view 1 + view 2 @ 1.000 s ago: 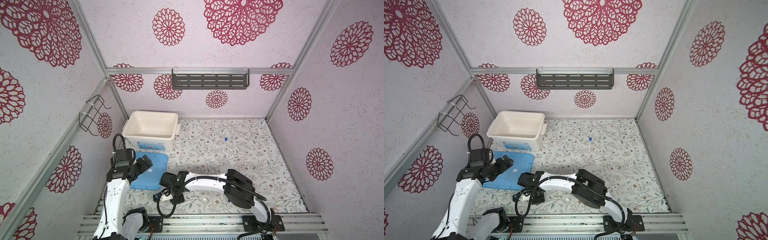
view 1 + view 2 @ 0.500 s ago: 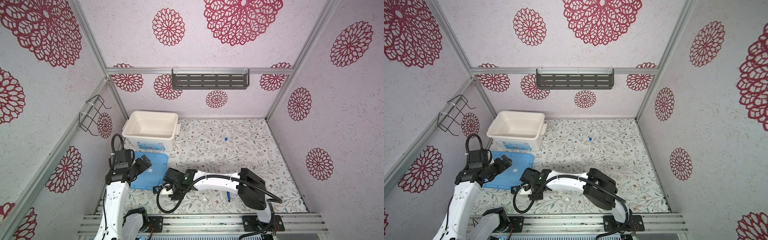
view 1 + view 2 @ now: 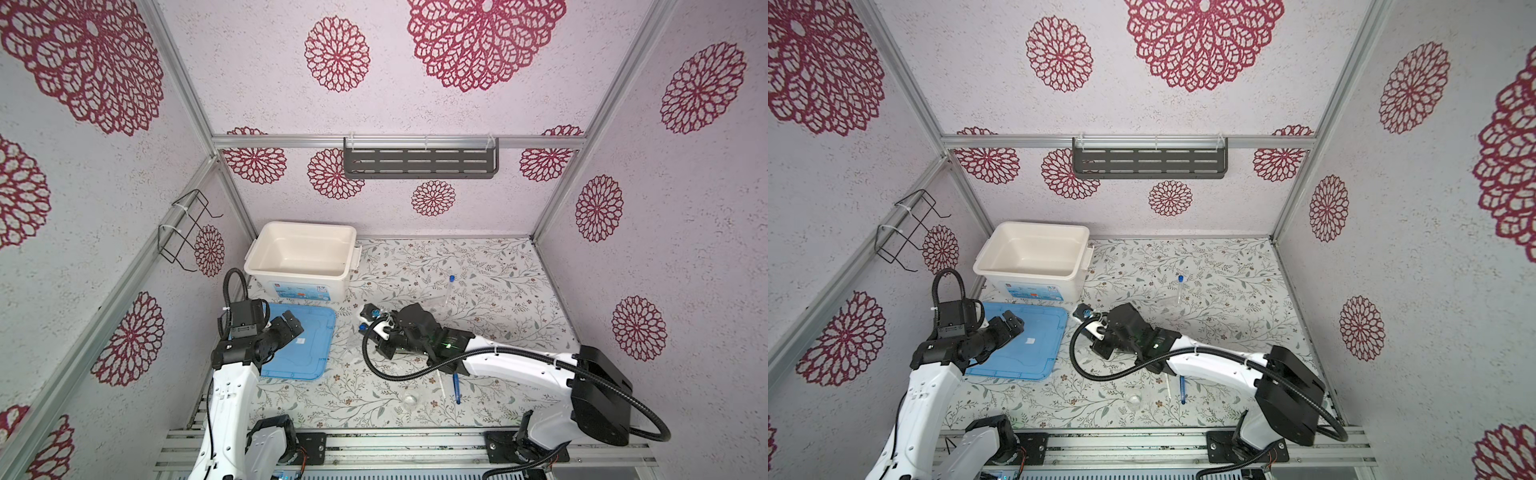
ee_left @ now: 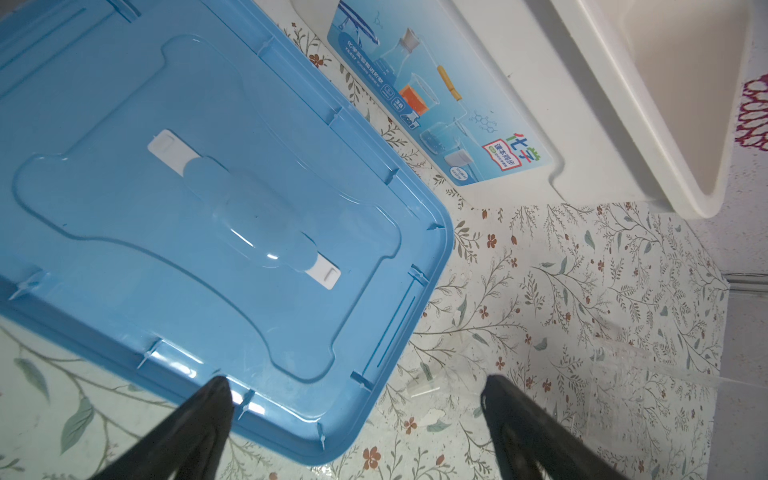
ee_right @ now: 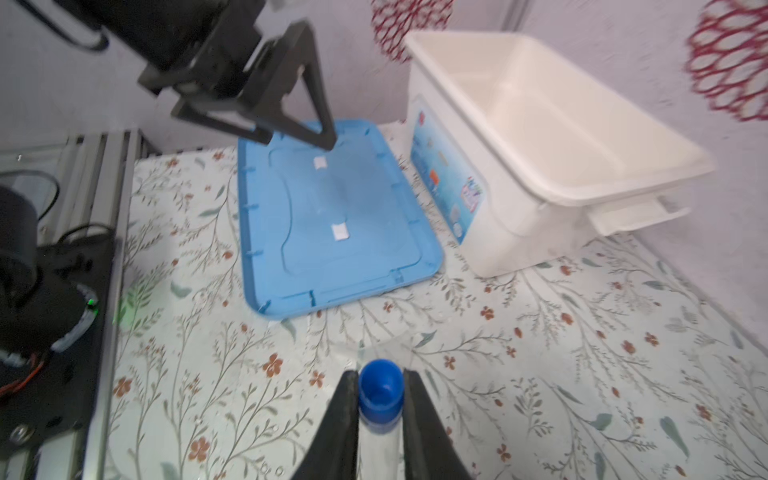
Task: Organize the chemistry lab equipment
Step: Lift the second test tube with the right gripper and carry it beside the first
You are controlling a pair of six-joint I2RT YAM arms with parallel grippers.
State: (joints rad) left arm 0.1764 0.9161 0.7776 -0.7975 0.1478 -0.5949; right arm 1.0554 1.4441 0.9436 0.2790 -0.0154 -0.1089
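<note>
Right claw (image 5: 380, 376) pinches blue-capped test tube (image 5: 380, 395), arm (image 3: 519, 365) raised.

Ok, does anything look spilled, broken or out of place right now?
Nothing spilled or broken. The white box is empty; a test tube, a blue pen-like stick and a small glass lie scattered on the table. The right gripper holds another blue-capped tube.

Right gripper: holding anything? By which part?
Yes: a clear test tube, pinched at its blue cap end between the fingers of the right gripper. The left gripper is open and holds nothing.
</note>
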